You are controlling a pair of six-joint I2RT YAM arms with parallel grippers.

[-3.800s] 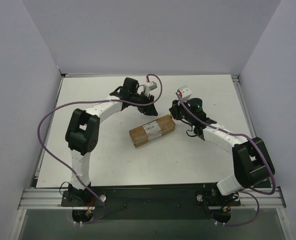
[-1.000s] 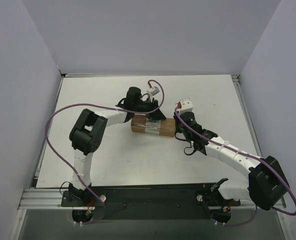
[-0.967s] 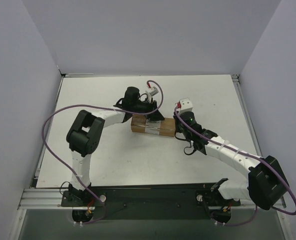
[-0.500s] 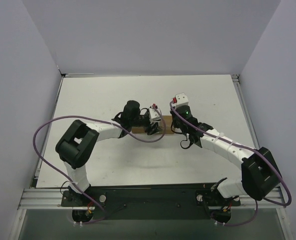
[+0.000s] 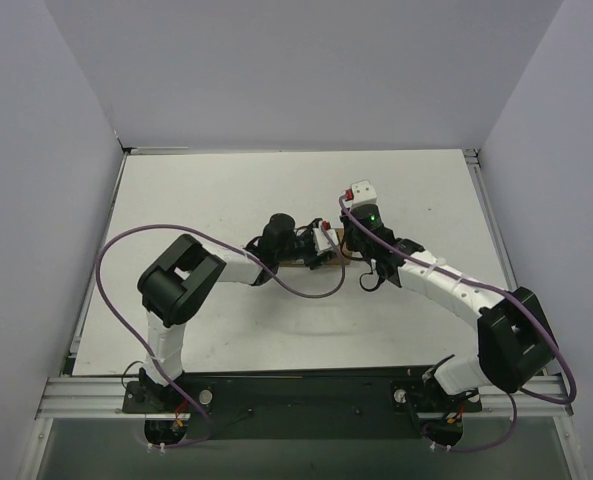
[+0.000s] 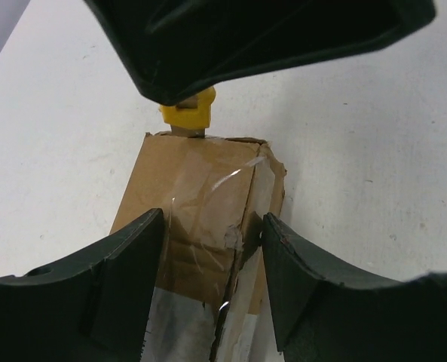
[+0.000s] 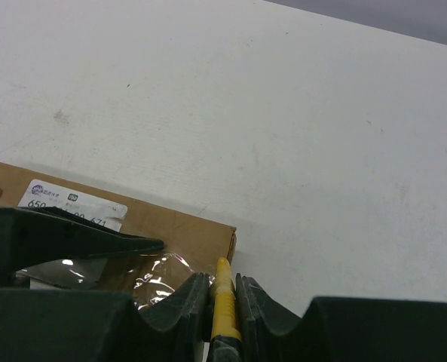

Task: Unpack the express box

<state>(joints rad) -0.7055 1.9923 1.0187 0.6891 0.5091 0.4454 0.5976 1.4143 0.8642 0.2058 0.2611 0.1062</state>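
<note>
The express box (image 6: 200,196) is a brown taped carton lying on the white table. Its white label (image 7: 72,204) shows in the right wrist view. My left gripper (image 6: 212,279) straddles the box, its fingers part open and not yet gripping it. My right gripper (image 7: 223,280) is shut on the yellow-black utility knife (image 7: 225,302). The knife's yellow tip (image 6: 187,117) touches the top edge of the box's end. In the top view both grippers, left (image 5: 321,247) and right (image 5: 350,238), meet over the box and hide most of it.
The white table (image 5: 216,190) is walled by grey panels on the left, back and right. The left arm's purple cable (image 5: 306,290) loops over the table just in front of the box.
The box has turned from diagonal to roughly level. My left gripper has swung round and reached over the box from the left. My right gripper has brought the knife to the box's right end.
</note>
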